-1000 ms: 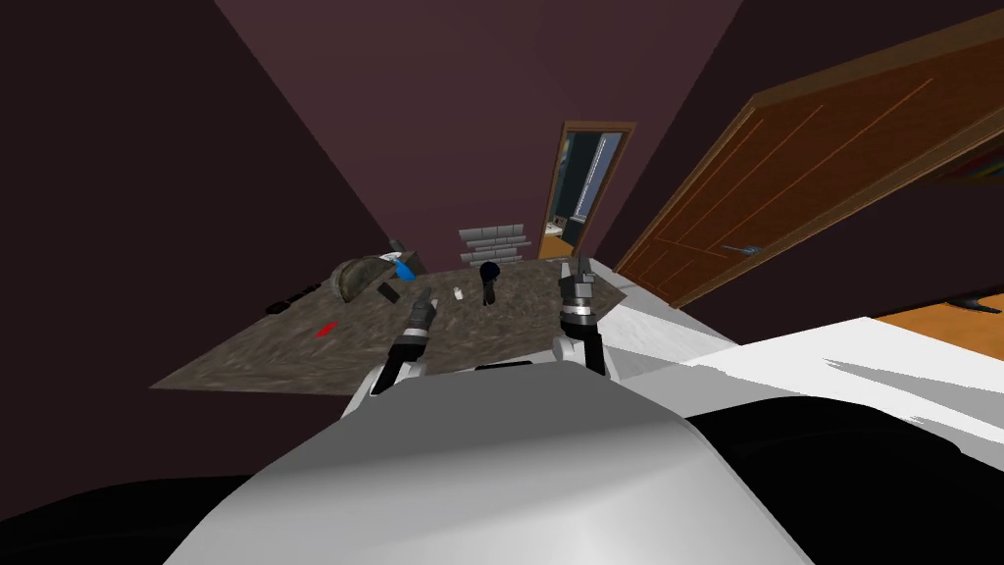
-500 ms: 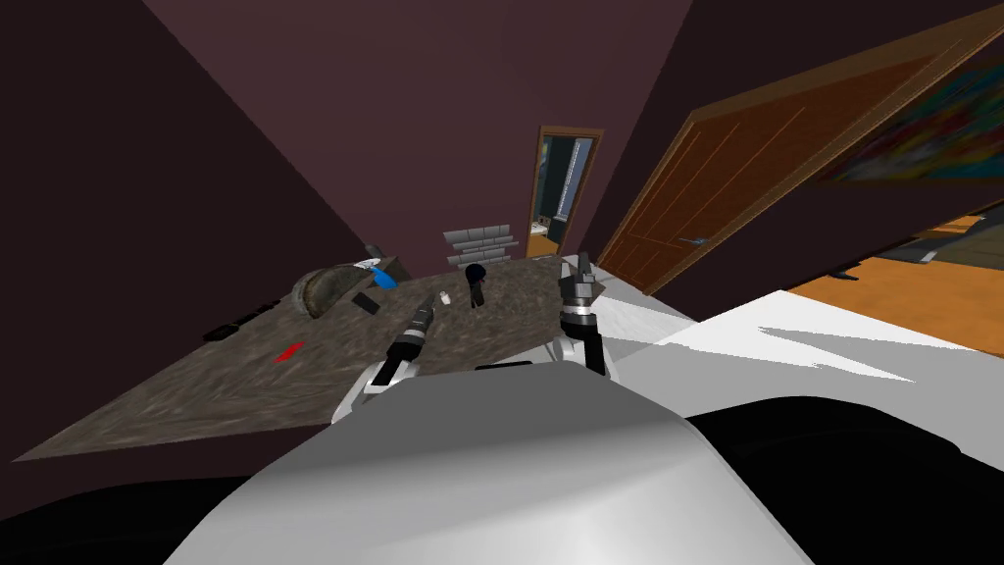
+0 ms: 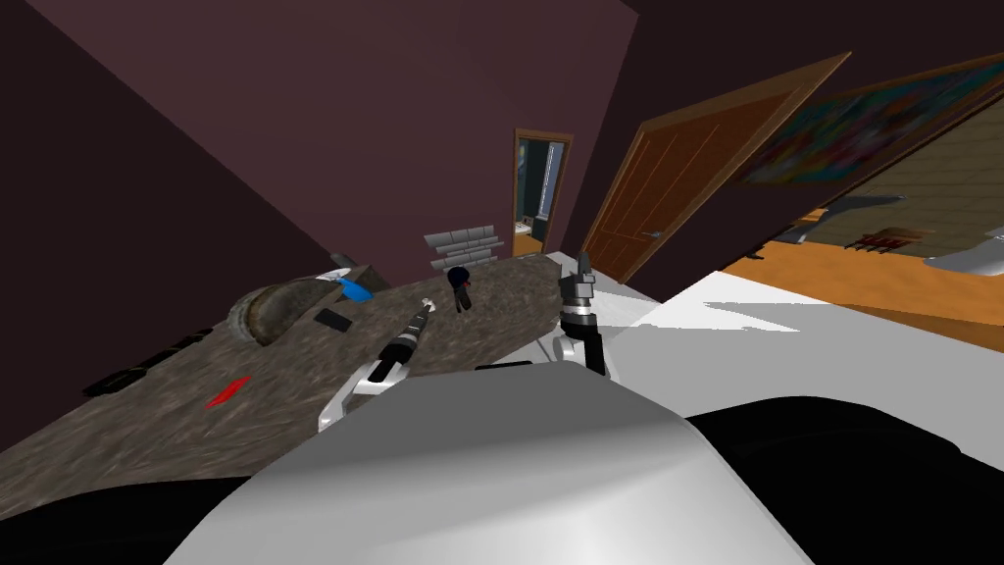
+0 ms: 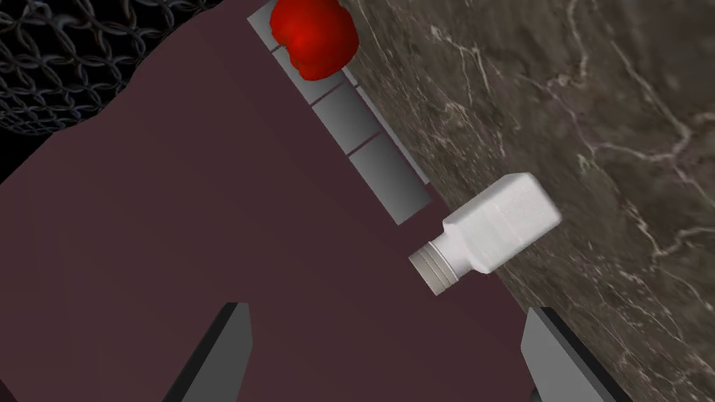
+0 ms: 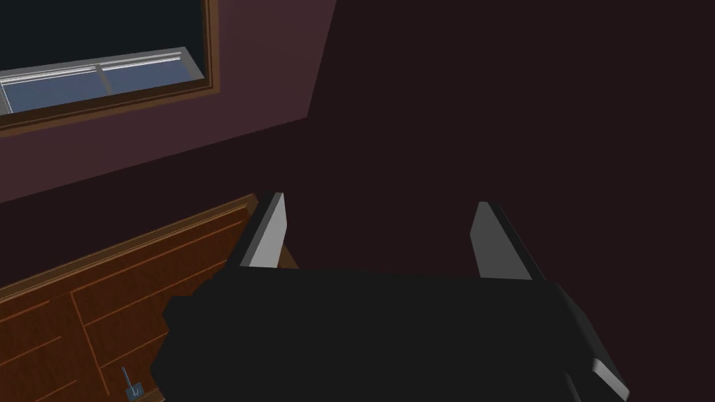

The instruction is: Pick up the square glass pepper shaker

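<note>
The pepper shaker (image 4: 499, 227) is a small white square bottle with a ribbed cap (image 4: 436, 269), standing on a dark marbled counter (image 4: 614, 139) near the maroon wall. My left gripper (image 4: 391, 349) is open, and the shaker lies just beyond its fingertips, closer to one finger (image 4: 558, 356) than the other, not between them. In the head view the left gripper (image 3: 426, 308) reaches out over the counter (image 3: 294, 373). My right gripper (image 3: 582, 263) is raised just past the counter's right end, and its wrist view shows that gripper (image 5: 380, 234) open and holding nothing.
On the counter there are a dark figure (image 3: 459, 286) just right of the left hand, a grey tile stack (image 3: 464, 245) behind, a grey bowl-like shape (image 3: 270, 306), a blue item (image 3: 355, 290), a black slab (image 3: 333, 319) and a red item (image 3: 227, 392). A wooden door (image 3: 686, 186) stands at the right.
My head view has swung, so the counter now spreads lower and to the left. My left arm has stretched forward, and its fingertips have come up to the shaker. The right arm stays put.
</note>
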### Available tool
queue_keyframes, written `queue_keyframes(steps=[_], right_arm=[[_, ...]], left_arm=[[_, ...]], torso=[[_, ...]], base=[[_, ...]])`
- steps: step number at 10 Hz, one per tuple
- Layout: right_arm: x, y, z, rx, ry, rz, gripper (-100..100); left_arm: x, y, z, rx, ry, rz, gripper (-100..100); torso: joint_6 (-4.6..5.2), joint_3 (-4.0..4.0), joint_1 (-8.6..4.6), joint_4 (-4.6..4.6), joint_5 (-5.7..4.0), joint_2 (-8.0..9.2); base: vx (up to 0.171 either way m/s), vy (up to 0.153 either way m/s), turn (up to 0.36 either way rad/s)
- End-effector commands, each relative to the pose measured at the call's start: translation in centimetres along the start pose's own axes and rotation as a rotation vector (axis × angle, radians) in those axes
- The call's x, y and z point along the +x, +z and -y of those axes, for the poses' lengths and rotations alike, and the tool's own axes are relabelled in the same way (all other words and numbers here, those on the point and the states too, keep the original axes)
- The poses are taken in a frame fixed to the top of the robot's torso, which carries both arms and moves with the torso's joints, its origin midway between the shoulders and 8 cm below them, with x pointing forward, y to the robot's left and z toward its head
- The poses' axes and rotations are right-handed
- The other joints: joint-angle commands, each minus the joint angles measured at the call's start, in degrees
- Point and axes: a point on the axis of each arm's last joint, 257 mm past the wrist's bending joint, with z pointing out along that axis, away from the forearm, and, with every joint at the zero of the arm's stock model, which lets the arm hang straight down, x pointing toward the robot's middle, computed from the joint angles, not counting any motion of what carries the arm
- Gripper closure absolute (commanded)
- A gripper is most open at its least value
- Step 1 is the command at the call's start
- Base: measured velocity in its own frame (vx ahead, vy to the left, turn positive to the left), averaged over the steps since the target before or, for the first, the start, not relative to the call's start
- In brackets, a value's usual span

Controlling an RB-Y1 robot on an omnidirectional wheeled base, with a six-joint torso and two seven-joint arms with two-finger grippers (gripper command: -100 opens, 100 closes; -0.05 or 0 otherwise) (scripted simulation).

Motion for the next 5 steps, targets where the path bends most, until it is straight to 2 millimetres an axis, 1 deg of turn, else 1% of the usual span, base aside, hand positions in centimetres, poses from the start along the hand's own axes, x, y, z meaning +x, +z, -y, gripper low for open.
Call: queue_keyframes(steps=[1, 3, 5], right_arm=[[0.0, 0.0, 0.0, 0.000, 0.000, 0.000, 0], [0.0, 0.0, 0.0, 0.000, 0.000, 0.000, 0], [0.0, 0.0, 0.0, 0.000, 0.000, 0.000, 0]], left_arm=[[-1.1, 0.1, -2.7, -0.075, 0.058, -0.002, -100], [-2.8, 0.1, -6.3, -0.174, 0.129, 0.002, -100], [-4.9, -0.1, -9.4, -0.263, 0.198, 0.010, -100]], torso=[[0.00, 0.00, 0.00, 0.00, 0.00, 0.00], [-0.01, 0.03, 0.04, 0.01, 0.01, 0.05], [-0.01, 0.04, 0.05, 0.02, 0.01, 0.07]], base=[[-0.018, -0.026, -0.236], [-0.013, -0.023, -0.175], [-0.017, -0.023, -0.226]])
